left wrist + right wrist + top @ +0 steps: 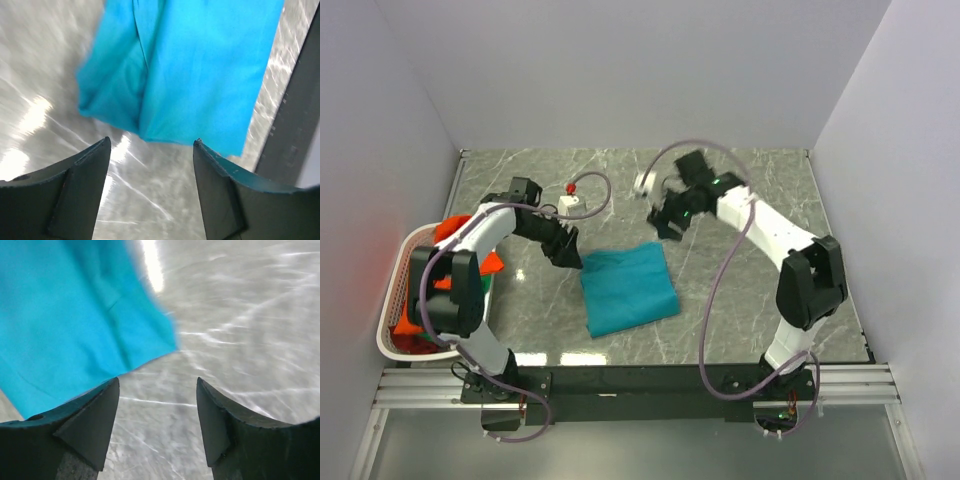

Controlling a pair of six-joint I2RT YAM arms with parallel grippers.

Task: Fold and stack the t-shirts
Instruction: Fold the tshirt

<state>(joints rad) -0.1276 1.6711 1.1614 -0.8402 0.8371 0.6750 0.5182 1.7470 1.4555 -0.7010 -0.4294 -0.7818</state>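
Note:
A teal t-shirt (628, 290) lies folded into a rough rectangle on the marble table (760, 200), in the middle. My left gripper (563, 250) hovers just off its far left corner, open and empty. In the left wrist view the shirt (190, 65) lies beyond the open left gripper (152, 142), with only bare table between the fingers. My right gripper (668, 222) hangs above the shirt's far right corner, also open. In the right wrist view the cloth (65, 325) sits up and to the left of the right gripper (157, 381). An orange t-shirt (448, 230) is bunched in the basket.
A white laundry basket (392, 300) stands at the table's left edge beside the left arm. A small white block with a red knob (576, 200) sits behind the left gripper. A black rail (650, 380) runs along the near edge. Grey walls close in three sides.

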